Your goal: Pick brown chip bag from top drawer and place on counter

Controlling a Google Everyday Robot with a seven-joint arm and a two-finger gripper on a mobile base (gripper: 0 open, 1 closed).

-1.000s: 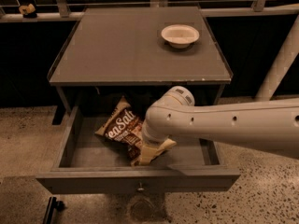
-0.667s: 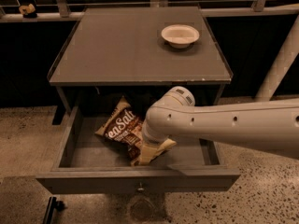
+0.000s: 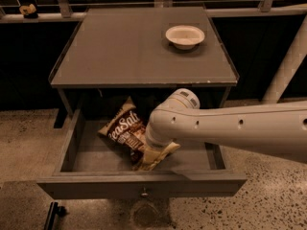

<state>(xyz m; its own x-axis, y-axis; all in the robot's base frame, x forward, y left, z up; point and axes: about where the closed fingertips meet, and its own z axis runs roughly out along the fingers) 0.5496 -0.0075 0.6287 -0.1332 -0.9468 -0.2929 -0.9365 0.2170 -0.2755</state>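
The top drawer (image 3: pixel 81 152) is pulled open below the counter (image 3: pixel 124 47). The brown chip bag (image 3: pixel 123 128) lies tilted inside it, its "Sea Salt" lettering facing up and its cream lower end (image 3: pixel 153 159) near the drawer front. My white arm (image 3: pixel 230 126) reaches in from the right. Its wrist end hangs over the bag's lower right part. My gripper (image 3: pixel 150 151) points down into the drawer at that end of the bag, mostly hidden under the wrist. Whether it holds the bag does not show.
A white bowl (image 3: pixel 184 35) sits on the counter at the back right. The drawer front with its small knob (image 3: pixel 143 192) faces me. A white post (image 3: pixel 288 66) stands at the right. A speckled floor surrounds the cabinet.
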